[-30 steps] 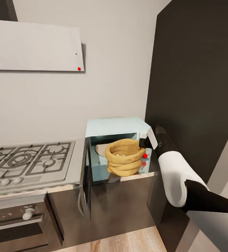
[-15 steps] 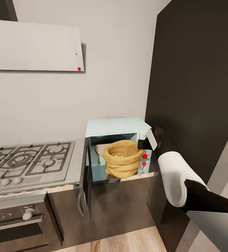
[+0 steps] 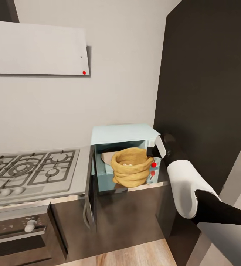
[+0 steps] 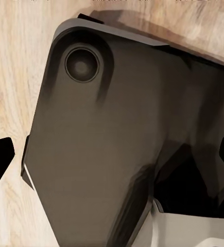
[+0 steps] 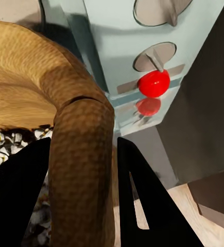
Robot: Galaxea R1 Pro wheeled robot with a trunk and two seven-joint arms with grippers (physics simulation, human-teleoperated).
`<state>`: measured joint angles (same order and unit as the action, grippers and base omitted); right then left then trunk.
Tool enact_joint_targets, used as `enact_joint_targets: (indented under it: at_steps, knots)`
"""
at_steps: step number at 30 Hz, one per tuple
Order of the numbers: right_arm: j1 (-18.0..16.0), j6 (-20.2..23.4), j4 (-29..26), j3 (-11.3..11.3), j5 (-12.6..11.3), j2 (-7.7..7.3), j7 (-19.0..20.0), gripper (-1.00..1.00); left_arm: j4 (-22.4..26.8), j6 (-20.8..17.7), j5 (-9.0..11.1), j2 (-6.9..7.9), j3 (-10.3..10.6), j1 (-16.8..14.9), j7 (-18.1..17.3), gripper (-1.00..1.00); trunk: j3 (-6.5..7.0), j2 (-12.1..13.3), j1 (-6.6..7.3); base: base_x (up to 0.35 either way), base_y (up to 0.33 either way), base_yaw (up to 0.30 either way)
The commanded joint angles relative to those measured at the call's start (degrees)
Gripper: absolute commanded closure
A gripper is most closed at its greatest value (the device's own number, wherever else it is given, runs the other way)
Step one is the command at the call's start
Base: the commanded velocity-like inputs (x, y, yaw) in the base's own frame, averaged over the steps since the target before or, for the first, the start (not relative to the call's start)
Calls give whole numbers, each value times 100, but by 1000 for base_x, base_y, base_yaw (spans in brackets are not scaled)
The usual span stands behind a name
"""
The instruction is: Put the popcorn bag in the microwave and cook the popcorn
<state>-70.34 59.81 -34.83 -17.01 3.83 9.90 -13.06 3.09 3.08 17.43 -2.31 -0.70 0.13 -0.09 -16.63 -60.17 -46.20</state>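
Observation:
The pale-blue microwave (image 3: 120,133) stands on the countertop (image 3: 82,168) with its door (image 3: 90,194) swung open to the left. The tan popcorn bag (image 3: 131,169) is held up in front of the microwave's opening, not yet inside. My right gripper (image 3: 150,152) reaches in from the right and is shut on the bag's rolled rim. In the right wrist view that rim (image 5: 83,170) is pinched between the dark fingers (image 5: 142,200), with popcorn (image 5: 9,146) inside the bag and the red light (image 5: 154,83) just beyond. My left gripper (image 4: 112,157) hangs open over the robot's dark base.
A gas hob (image 3: 28,170) lies left of the microwave, with an oven (image 3: 17,231) below and a white hood (image 3: 35,48) above. A tall dark cabinet (image 3: 205,92) stands close on the right. Pale wood floor (image 3: 135,255) runs below.
The bag and right gripper shifted slightly left, then came back to nearly the same place. The microwave door stays open.

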Motion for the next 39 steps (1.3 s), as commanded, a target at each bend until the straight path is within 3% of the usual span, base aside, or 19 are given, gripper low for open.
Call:
enact_joint_targets:
  at_steps: [1, 8, 14, 19, 26, 33, 39]
  knots:
    - [-6, 19, -6, -38, 31, 10, 7, 100, 7, 8, 24, -4, -7, 1, 0, -100, -6, -5, -1, 0, 222, 0]
    - [-6, 19, -6, -47, 12, 10, 5, 100, 7, 8, 24, -1, -7, 4, 0, -100, -6, -5, -1, 0, 257, 0]
    - [-6, 19, -13, -20, 71, 10, -24, 100, 7, 8, 24, 2, -4, 2, 0, -100, -6, -5, -1, 0, 20, -25]
    - [-6, 19, -14, -18, 74, 10, -313, 100, 7, 8, 24, 2, -4, 2, 0, -100, -6, -5, -1, 0, 1, -215]
    - [-6, 19, -15, -69, -6, 10, -321, 100, 7, 8, 24, 2, -3, 1, 0, -100, -6, -5, -1, 0, 0, -64]
    - [222, 19, 65, -31, 31, 10, -330, 100, 42, 17, 24, -7, -47, 2, -18, -100, -6, -5, -1, 0, 0, 0]
    - [392, 19, -241, -34, -46, 6, -325, 100, 42, 17, 24, -7, -44, 1, -18, -100, -6, -5, -1, 0, 0, 0]
